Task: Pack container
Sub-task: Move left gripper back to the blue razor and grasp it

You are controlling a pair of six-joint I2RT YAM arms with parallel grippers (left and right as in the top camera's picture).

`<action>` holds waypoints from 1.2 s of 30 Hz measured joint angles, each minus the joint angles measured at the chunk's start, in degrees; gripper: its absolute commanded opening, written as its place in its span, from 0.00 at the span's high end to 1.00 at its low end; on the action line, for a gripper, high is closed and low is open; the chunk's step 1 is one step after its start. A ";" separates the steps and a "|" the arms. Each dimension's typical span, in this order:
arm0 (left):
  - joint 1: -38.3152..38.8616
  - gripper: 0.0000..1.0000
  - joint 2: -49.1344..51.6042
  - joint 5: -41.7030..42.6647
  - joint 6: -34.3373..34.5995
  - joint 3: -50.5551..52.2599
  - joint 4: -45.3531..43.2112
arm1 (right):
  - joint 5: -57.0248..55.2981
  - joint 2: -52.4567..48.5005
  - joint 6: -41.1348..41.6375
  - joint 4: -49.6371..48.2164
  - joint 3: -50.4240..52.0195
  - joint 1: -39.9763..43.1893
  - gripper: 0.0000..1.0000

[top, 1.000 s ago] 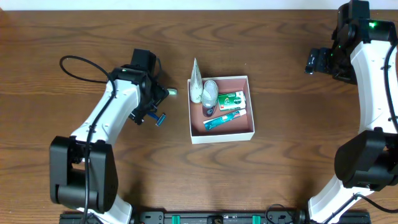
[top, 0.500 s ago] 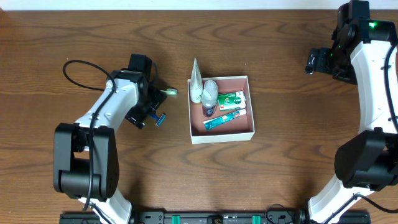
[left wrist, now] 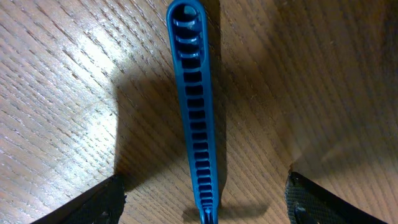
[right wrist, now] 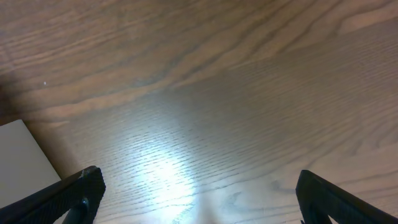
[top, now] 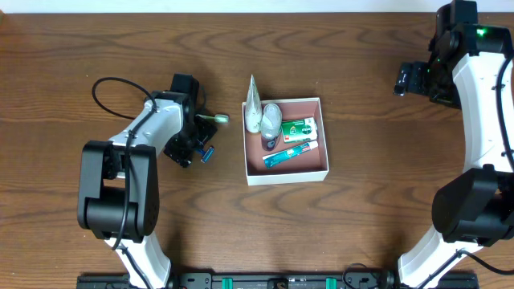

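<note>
The container (top: 286, 176) is a small square box with white walls and a pinkish-brown inside, at the table's middle. It holds a green box (top: 299, 128), a teal and white tube (top: 290, 152) and a clear bottle (top: 271, 120). A white cone-shaped tube (top: 254, 103) leans over its back wall. My left gripper (top: 195, 147) is low over the table left of the container. It is open (left wrist: 202, 210), with a blue ribbed handle (left wrist: 194, 112) lying on the wood between its fingers, also seen in the overhead view (top: 206, 152). My right gripper (top: 408, 79) is open and empty (right wrist: 199, 202) at the far right.
A small pale green item (top: 218, 119) lies on the table just behind the left gripper. A black cable (top: 108, 84) loops from the left arm. A white corner (right wrist: 18, 155) shows at the left of the right wrist view. The table is dark wood.
The left arm has moved down while its gripper stayed over the blue handle. The right arm and the container's contents have not moved.
</note>
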State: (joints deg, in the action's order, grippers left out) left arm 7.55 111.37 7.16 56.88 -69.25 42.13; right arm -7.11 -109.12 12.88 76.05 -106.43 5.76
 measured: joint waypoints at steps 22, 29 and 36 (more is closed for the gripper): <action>-0.07 0.94 0.39 -0.04 -9.22 -0.68 -2.03 | 0.00 0.00 0.00 0.00 0.00 0.00 0.01; -0.07 0.94 0.87 0.35 -14.73 -2.27 0.26 | 0.00 0.00 0.00 0.00 0.00 0.00 0.01; -0.07 0.94 -7.28 0.63 -22.03 -3.15 1.31 | 0.00 0.00 0.00 0.00 0.00 0.00 0.01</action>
State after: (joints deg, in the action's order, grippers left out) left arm 7.49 104.09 7.79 34.85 -72.40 43.44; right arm -7.11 -109.12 12.88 76.05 -106.43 5.76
